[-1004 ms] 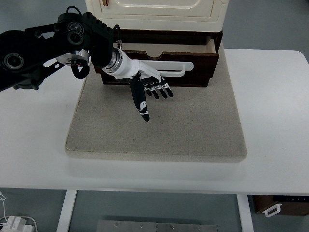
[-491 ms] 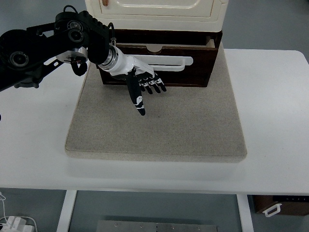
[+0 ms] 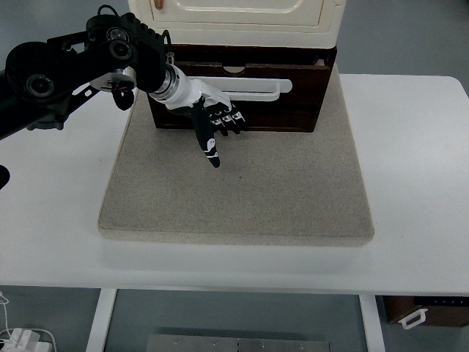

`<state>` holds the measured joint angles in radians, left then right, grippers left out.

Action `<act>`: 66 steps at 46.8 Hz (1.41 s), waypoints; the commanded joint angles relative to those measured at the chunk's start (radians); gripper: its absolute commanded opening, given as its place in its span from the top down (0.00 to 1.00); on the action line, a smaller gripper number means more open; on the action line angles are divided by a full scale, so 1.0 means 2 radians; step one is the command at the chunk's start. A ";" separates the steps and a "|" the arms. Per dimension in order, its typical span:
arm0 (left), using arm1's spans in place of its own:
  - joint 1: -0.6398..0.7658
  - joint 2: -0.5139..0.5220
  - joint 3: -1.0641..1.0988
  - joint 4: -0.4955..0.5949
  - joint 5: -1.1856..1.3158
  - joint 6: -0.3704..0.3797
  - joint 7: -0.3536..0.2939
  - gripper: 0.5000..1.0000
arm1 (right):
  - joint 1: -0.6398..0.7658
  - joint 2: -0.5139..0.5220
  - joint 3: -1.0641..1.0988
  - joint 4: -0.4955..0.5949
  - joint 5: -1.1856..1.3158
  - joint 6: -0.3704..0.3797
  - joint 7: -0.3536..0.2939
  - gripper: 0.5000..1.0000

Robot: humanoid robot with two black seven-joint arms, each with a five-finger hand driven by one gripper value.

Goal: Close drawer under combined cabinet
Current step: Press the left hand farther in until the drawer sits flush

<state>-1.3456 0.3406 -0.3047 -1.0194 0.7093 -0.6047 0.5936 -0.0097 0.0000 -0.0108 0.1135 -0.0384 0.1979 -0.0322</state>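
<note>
A dark wooden drawer [image 3: 286, 110] with a white bar handle [image 3: 260, 89] sits under the cream cabinet [image 3: 242, 18] at the top centre. Only a thin slit shows at its top; the front still sticks out a little from the cabinet base. My left hand [image 3: 216, 125] comes in from the left on a black arm. Its fingers [image 3: 227, 123] are stretched out flat against the drawer front, just below the handle's left end, and the thumb [image 3: 209, 147] points down over the mat. It holds nothing. The right arm is out of view.
The cabinet stands on a grey felt mat [image 3: 242, 191] on a white table [image 3: 418, 169]. Under the table's front right corner a brown box [image 3: 425, 312] with a white handle shows on the floor, and a white plug [image 3: 22, 339] lies at the lower left.
The left hand has moved toward the cabinet, pushing the drawer front in with it. The gap at the drawer's top has shrunk from a wide opening to a slit.
</note>
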 commanded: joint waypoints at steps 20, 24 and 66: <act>0.000 -0.001 -0.019 0.032 0.011 0.001 -0.002 0.00 | 0.000 0.000 0.000 0.000 0.000 0.000 0.000 0.10; 0.000 -0.001 -0.020 0.036 0.011 0.005 -0.002 0.00 | 0.000 0.000 0.000 0.000 0.000 0.000 0.000 0.10; 0.008 0.006 -0.048 -0.055 0.004 0.002 -0.006 0.00 | 0.000 0.000 0.000 0.000 0.000 0.000 0.000 0.10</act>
<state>-1.3331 0.3512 -0.3730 -1.1088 0.7147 -0.6010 0.5866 -0.0095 0.0000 -0.0107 0.1135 -0.0383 0.1979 -0.0322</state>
